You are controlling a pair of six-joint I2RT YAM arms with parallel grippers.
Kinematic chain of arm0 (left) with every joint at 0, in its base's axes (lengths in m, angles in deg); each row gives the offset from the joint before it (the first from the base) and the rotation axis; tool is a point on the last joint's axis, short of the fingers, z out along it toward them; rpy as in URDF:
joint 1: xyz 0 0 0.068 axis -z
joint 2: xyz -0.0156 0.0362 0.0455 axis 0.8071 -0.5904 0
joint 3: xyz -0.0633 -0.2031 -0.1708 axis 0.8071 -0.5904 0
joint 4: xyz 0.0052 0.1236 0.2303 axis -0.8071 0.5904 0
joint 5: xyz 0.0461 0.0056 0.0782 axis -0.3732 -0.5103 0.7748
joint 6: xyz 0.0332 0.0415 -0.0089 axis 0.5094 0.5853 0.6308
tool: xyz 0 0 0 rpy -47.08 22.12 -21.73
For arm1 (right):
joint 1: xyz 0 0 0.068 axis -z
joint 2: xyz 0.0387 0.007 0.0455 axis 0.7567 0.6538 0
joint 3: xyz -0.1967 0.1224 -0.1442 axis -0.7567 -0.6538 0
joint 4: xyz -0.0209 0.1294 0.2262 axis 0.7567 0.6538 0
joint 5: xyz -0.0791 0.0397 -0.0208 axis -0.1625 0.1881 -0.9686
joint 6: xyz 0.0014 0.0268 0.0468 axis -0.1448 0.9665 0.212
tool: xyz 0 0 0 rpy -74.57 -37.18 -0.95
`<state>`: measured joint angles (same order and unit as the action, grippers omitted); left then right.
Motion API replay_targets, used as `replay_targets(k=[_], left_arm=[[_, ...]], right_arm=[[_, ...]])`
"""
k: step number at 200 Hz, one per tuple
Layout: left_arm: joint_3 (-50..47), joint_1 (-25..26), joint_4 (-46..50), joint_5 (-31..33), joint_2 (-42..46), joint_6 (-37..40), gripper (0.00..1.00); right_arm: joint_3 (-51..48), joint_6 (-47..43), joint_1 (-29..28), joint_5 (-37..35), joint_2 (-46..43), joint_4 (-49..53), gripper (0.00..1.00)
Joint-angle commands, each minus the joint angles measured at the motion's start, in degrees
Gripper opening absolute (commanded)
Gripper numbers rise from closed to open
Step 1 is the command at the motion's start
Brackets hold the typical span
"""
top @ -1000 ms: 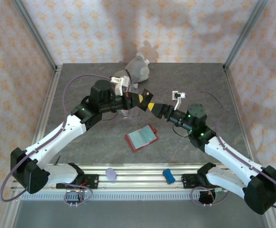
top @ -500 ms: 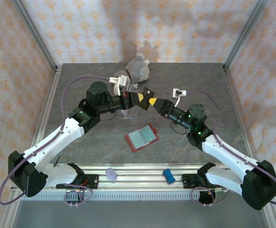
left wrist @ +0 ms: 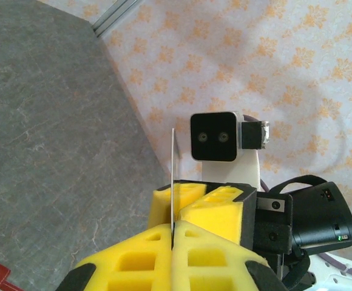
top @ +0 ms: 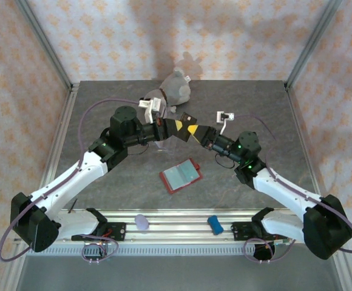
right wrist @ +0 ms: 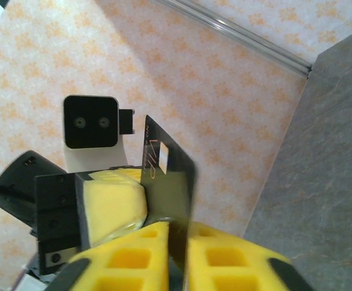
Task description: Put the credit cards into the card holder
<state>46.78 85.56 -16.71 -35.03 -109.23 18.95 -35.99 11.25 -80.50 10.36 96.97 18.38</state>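
The left jaws pinch one card (top: pixel 189 120), the right jaws are closing on it; one open card holder (top: pixel 181 175) lies on the desk (top: pixel 273 121).

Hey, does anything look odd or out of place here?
One thing: a dark credit card is in mid-air, pinched by the left end effector while the right end effector closes on it. The red card holder lies open, askew.

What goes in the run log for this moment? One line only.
phase: card handover in mid-air | left jaws: shut on card | right jaws: closing on same card | wallet: open, flat on table
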Motion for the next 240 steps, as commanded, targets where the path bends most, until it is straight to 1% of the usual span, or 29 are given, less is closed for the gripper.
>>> replay_targets(k=[1,3,16,27,36,53,58,61,68,74,79,92,122,133,154,178,207,223,240], left_arm=[[-0.4,-0.4,-2.7,-1.6,-0.3,-0.2,0.00],[-0.4,-0.5,-2.7,-1.6,-0.3,-0.3,0.00],[-0.6,-0.8,-2.7,-1.3,-0.3,-0.1,0.01],[-0.9,-1.2,-2.6,-0.9,-0.4,-0.2,0.10],[-1.2,-1.7,-2.5,-0.3,-0.2,-0.5,0.22],[-2.3,-2.2,-2.8,1.0,0.4,-0.6,0.28],[-2.5,-2.3,-2.8,1.3,0.6,-0.3,0.32],[-2.7,-2.4,-2.7,1.6,0.6,-0.1,0.34],[-2.8,-2.7,-2.0,2.2,0.8,0.6,0.46],[-2.8,-3.1,-0.9,2.6,0.8,1.3,0.54],[-2.6,-3.4,0.3,3.1,0.8,2.1,0.57],[-2.3,-4.5,4.7,4.9,1.4,4.2,0.61],[-3.6,-6.0,14.7,10.4,4.2,9.3,0.61],[-4.3,-6.2,18.3,11.7,5.4,10.8,0.61],[-6.2,-6.3,25.1,13.6,7.4,12.6,0.61],[-10.9,-6.3,27.7,13.0,9.0,12.0,0.61],[-16.5,-6.3,28.2,10.1,10.8,9.3,0.58],[-21.4,-6.3,24.6,8.1,11.5,6.0,0.58],[-25.8,-6.3,19.2,4.2,10.7,1.8,0.54]], right_arm=[[1.8,-0.2,0.2,2.0,0.4,-3.3,0.02],[1.8,-0.2,0.2,2.1,0.4,-3.3,0.00],[1.7,-0.8,0.1,2.7,0.4,-3.1,0.00],[1.6,-1.9,0.1,2.5,0.0,-1.6,0.00],[1.7,-3.1,0.1,2.3,-0.3,0.4,0.00],[2.0,-5.8,0.1,1.5,-1.0,4.7,0.00],[2.3,-7.1,0.2,1.8,-1.1,6.3,0.00],[2.6,-8.1,0.1,2.0,-1.2,7.7,0.00],[3.6,-10.8,0.1,2.6,-1.2,11.5,0.00],[4.5,-13.3,0.2,2.8,-1.1,15.0,0.00],[5.2,-15.1,0.1,2.7,-1.1,17.7,0.00],[7.1,-19.7,0.1,2.6,-0.8,24.9,0.00],[13.5,-31.9,0.1,5.8,2.8,43.9,0.00],[15.1,-35.5,0.2,8.0,4.9,49.2,0.00],[16.7,-41.0,0.2,11.0,8.9,56.6,0.00],[16.8,-45.6,0.2,10.9,12.0,62.0,0.00],[18.0,-48.4,-0.1,12.9,17.5,67.1,0.00],[18.3,-50.6,-0.7,13.4,20.5,69.4,0.00],[18.2,-51.7,-1.2,14.8,23.2,70.1,0.00]])
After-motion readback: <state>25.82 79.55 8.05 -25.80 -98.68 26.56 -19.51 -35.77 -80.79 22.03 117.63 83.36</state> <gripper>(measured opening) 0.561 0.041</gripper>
